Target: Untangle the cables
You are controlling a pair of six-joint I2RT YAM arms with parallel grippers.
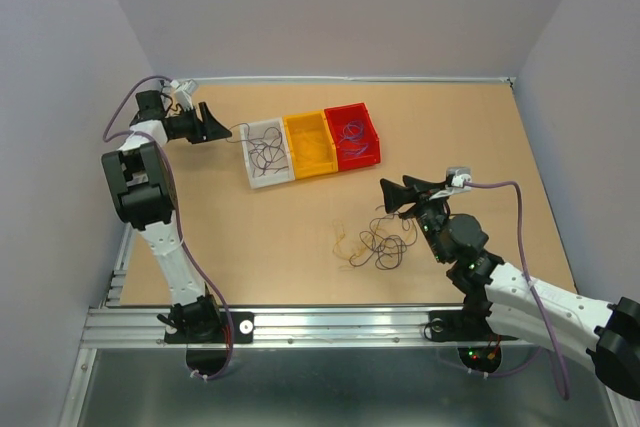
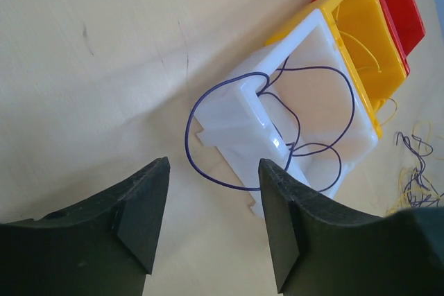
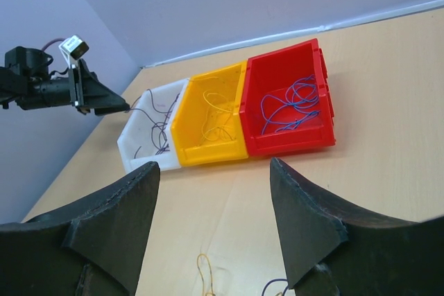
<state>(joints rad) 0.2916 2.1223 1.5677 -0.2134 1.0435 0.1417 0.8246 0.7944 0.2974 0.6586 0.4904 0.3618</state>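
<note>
Cables (image 1: 378, 243), a limp tangle of hair-thin purple, yellow & dark loops, lie nr the desk's near edge, right of centre. My right gripper (image 1: 388, 198) is the nearer one: jaws apart, empty, just beyond the heap, which has no clear long axis. Farther off sits the white bin (image 1: 268, 154), glossy plastic. One dark-purple wire (image 2: 186, 136) loops over its wall toward the left gripper (image 2: 214, 171), jaws apart, prob. not touching it.

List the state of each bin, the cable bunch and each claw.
white bin, holds dark wires, one loop hanging over its corner
yellow bin, holds yellow wires
red bin, holds purple wires
cable bunch, tangled on the table
left claw, open, empty
right claw, open, empty
</note>
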